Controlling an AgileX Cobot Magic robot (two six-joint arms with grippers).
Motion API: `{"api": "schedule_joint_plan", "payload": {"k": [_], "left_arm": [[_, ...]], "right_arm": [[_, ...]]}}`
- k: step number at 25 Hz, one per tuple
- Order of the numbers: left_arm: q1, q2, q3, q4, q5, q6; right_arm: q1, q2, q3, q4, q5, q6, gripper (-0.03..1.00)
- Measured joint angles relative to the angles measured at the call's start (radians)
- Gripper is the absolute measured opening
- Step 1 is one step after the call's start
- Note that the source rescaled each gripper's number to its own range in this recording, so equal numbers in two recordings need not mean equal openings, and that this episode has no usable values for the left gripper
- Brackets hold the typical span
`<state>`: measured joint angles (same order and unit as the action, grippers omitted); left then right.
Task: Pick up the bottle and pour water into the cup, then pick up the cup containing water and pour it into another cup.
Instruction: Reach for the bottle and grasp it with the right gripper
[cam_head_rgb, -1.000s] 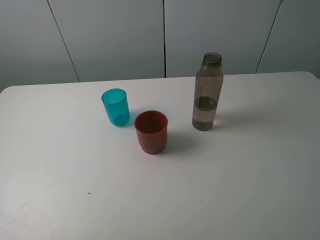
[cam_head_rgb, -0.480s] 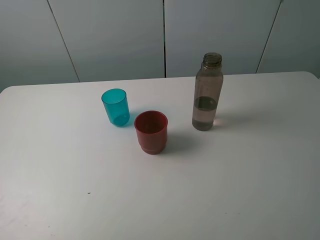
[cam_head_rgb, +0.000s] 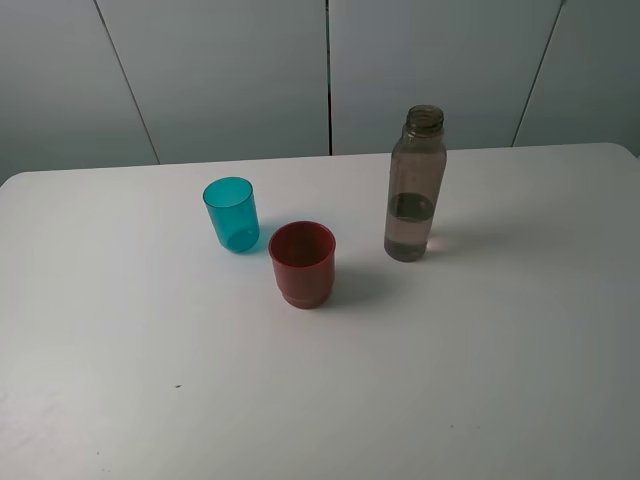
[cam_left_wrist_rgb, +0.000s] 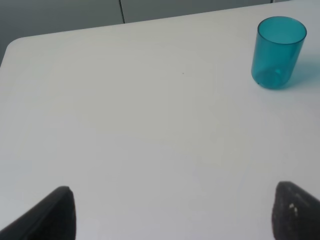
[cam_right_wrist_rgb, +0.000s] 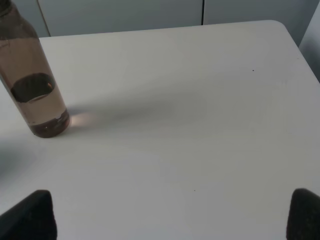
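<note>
The left gripper (cam_left_wrist_rgb: 175, 215) is spread wide with nothing in it. Its two dark fingertips (cam_left_wrist_rgb: 55, 215) stand far apart above the bare white table (cam_head_rgb: 450, 380), and the wrist looks forward and down across the tabletop. The right gripper (cam_right_wrist_rgb: 167, 215) is the same, with the jaws fully apart, nothing between them and the fingertips (cam_right_wrist_rgb: 305, 215) clear of everything. Only the tips of each arm can be seen, so I cannot tell how the joints behind them are bent.

Ahead of the left gripper, well apart from it and off toward the other arm's side, the cup (cam_left_wrist_rgb: 278, 52) stands upright – teal, see-through, with no water I can make out. Ahead of the right gripper, also well apart and off toward the left arm's side, the bottle (cam_right_wrist_rgb: 35, 85) stands upright with no cap and water filling its lower part.

From the high camera, the cup (cam_head_rgb: 231, 213) and the bottle (cam_head_rgb: 414, 190) have the red cup (cam_head_rgb: 302, 263) between them – closer to the teal one and a little nearer the grippers' side of the table.

Compared with a second ago, nothing has shifted: all three vessels sit exactly where they were.
</note>
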<state>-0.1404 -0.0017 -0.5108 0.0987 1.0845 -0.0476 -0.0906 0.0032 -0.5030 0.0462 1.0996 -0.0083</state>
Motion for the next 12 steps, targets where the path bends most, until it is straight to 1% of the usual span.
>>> {"api": "schedule_joint_plan", "payload": {"k": [6, 10, 12], "left_arm": [[0.0, 0.0, 0.0, 0.0, 0.0, 0.0], [0.0, 0.0, 0.0, 0.0, 0.0, 0.0], [0.0, 0.0, 0.0, 0.0, 0.0, 0.0]], "right_arm": [[0.002, 0.0, 0.0, 0.01, 0.0, 0.0, 1.0], [0.008, 0.01, 0.0, 0.102, 0.0, -0.006, 1.0], [0.008, 0.062, -0.002, 0.137, -0.011, -0.008, 1.0]]}}
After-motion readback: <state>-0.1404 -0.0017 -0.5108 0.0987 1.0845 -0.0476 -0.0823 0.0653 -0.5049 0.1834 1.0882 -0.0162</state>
